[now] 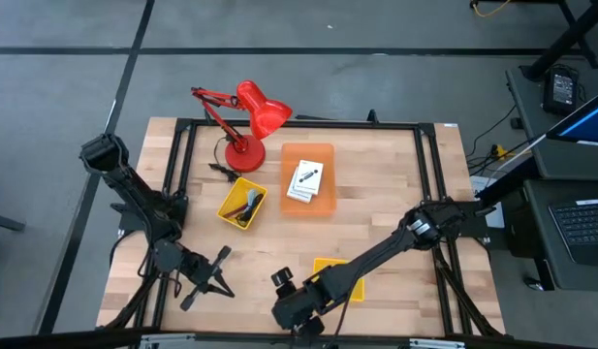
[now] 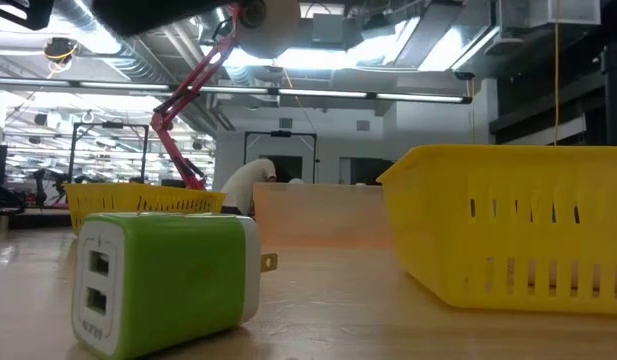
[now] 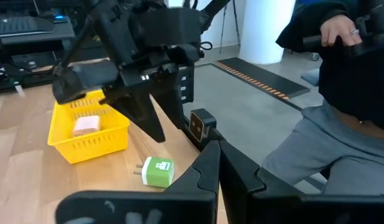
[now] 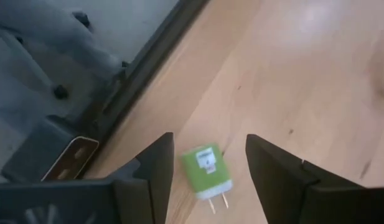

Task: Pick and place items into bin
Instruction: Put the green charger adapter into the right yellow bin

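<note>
Right gripper [image 4: 207, 168] hangs released over the green charger [image 4: 207, 169] — centre it between the fingers, then descend squarely.

Light wooden counter [image 1: 376, 208], bearing red lamp [image 1: 248, 121]; beside lamp, yellow bin [image 1: 241, 203] and orange bin [image 1: 308, 178]; farther off, another yellow bin [image 1: 339, 277], green charger [image 4: 206, 170].
</note>
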